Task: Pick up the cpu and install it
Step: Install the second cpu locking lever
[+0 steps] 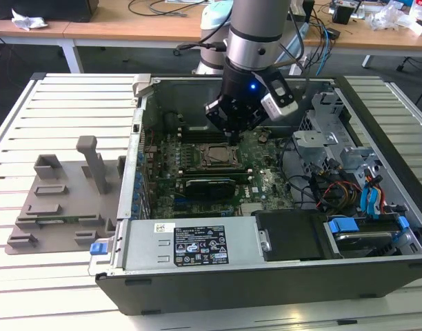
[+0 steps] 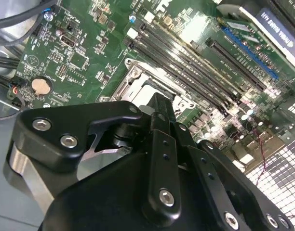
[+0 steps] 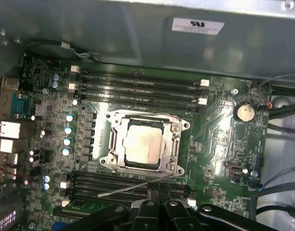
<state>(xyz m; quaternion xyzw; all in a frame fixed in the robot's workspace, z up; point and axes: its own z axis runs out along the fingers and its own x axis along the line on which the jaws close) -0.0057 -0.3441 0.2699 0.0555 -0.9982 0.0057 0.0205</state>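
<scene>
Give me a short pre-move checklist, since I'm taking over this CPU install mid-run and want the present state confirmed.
1. Cpu lies in the socket: ok, silver top shows inside the frame.
2. Cpu seated flat and correctly oriented: cannot tell.
3. Gripper above the socket inside the case: ok.
4. Gripper empty: ok.
5. Socket frame closed and latched: cannot tell; a thin lever lies beside it.
6. Memory slots near the socket unobstructed: ok.
</scene>
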